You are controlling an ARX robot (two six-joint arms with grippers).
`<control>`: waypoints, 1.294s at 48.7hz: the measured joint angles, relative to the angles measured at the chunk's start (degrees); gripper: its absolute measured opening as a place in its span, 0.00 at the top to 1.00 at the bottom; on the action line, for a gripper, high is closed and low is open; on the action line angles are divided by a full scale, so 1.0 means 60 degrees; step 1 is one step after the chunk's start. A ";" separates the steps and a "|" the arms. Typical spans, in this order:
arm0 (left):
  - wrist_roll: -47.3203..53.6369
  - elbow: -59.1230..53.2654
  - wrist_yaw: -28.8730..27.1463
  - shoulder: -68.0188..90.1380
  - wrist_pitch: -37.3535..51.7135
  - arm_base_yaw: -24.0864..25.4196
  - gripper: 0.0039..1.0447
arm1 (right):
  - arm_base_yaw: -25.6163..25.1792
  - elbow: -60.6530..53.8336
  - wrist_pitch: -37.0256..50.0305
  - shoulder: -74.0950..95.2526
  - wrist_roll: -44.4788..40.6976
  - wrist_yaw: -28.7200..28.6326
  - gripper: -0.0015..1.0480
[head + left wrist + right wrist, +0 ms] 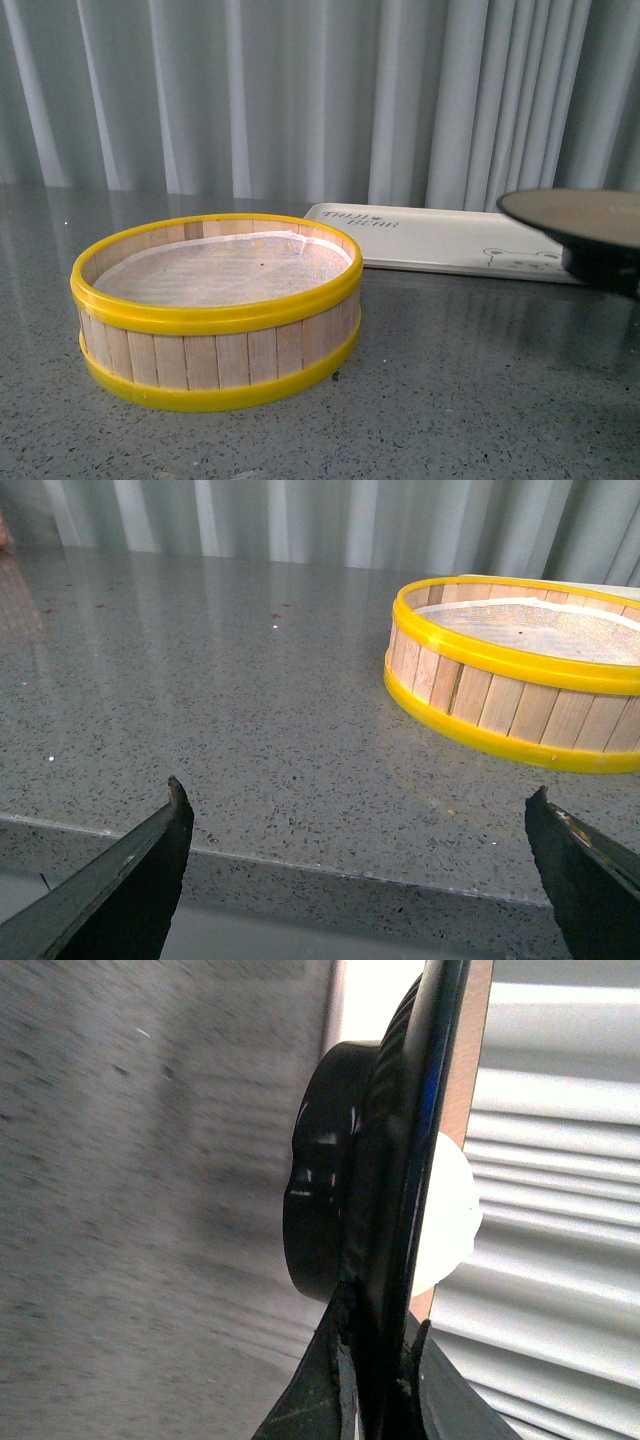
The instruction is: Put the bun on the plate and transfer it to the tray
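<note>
The plate (585,215), beige inside with a black rim and foot, hangs in the air at the right edge of the front view, level, over the near right end of the cream tray (430,240). In the right wrist view my right gripper (380,1325) is shut on the plate's rim (425,1110), which shows edge-on. The white bun (448,1210) shows on the plate's inner side there. The bun does not show in the front view. My left gripper (358,792) is open and empty, low over the table's front edge, apart from everything.
A yellow-rimmed wooden steamer basket (215,310) stands on the grey speckled table in front of the tray, left of the plate. It also shows in the left wrist view (520,670). It holds only a paper liner. Grey curtains hang behind.
</note>
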 joint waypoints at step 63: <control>0.0000 0.0000 0.0000 0.0000 0.0000 0.0000 0.06 | 0.0787 0.5982 0.2157 0.7905 0.0423 0.0659 0.98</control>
